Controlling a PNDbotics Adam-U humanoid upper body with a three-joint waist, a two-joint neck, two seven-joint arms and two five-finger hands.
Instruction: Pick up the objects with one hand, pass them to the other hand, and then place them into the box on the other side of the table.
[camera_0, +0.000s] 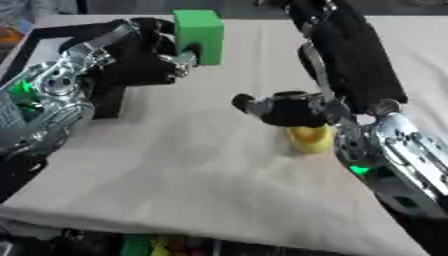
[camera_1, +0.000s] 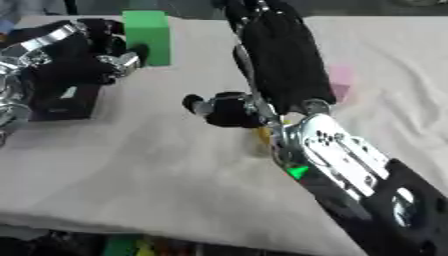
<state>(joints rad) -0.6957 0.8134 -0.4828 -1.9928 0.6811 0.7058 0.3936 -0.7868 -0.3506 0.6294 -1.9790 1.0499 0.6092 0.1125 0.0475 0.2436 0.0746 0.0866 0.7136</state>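
A green block (camera_0: 198, 35) is held up at the back left, my left hand (camera_0: 140, 55) shut on its lower side. Under that hand lies the black box (camera_1: 61, 102), mostly hidden by the arm. My right hand (camera_0: 284, 107) hovers high over the table's middle, open wide, its fingers pointing to the back and only its thumb pointing left, apart from the green block. A yellow object (camera_0: 308, 140) sits on the cloth right under and behind its wrist; they do not touch. A pink block (camera_1: 339, 80) lies on the cloth to the right, partly behind my right forearm.
A beige wrinkled cloth (camera_0: 175, 170) covers the table. My right forearm (camera_1: 276, 55) comes in from the front right. Coloured things show below the table's front edge (camera_0: 144, 245).
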